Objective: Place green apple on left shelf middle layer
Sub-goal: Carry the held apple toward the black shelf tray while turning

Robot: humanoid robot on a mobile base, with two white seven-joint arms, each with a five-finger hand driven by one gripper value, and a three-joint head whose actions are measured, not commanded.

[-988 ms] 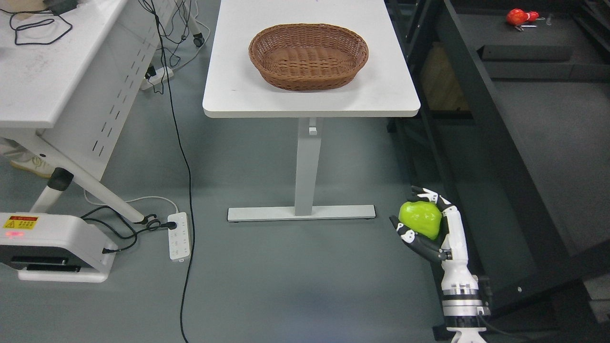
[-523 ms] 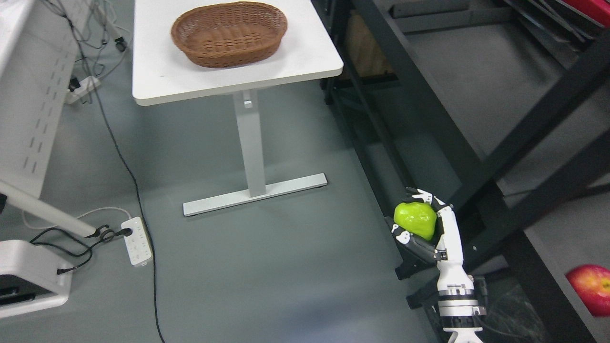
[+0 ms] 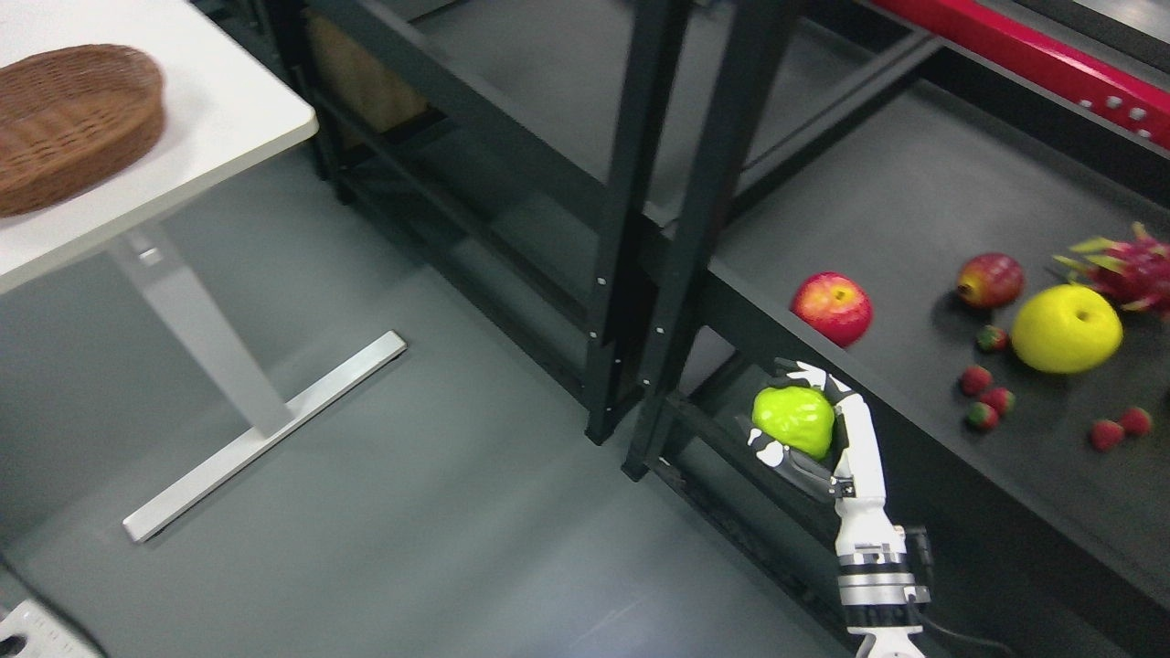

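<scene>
My right hand (image 3: 804, 429) comes up from the bottom edge right of the middle and is shut on the green apple (image 3: 793, 419). It holds the apple in front of the edge of a dark shelf layer (image 3: 914, 210), just below a red apple (image 3: 832, 307). Two black shelf units meet at the upright posts (image 3: 667, 210); the unit to the left (image 3: 475, 137) has bare dark layers. My left hand is out of view.
On the right shelf layer lie a yellow fruit (image 3: 1066, 327), a red-green fruit (image 3: 990, 280), a dragon fruit (image 3: 1129, 267) and several strawberries (image 3: 976, 378). A white table (image 3: 228, 119) with a wicker basket (image 3: 73, 123) stands at the upper left on grey floor.
The whole picture has shifted: the camera has turned right, so the table slid left and the shelves with fruit came into view. My right hand still holds the green apple the same way.
</scene>
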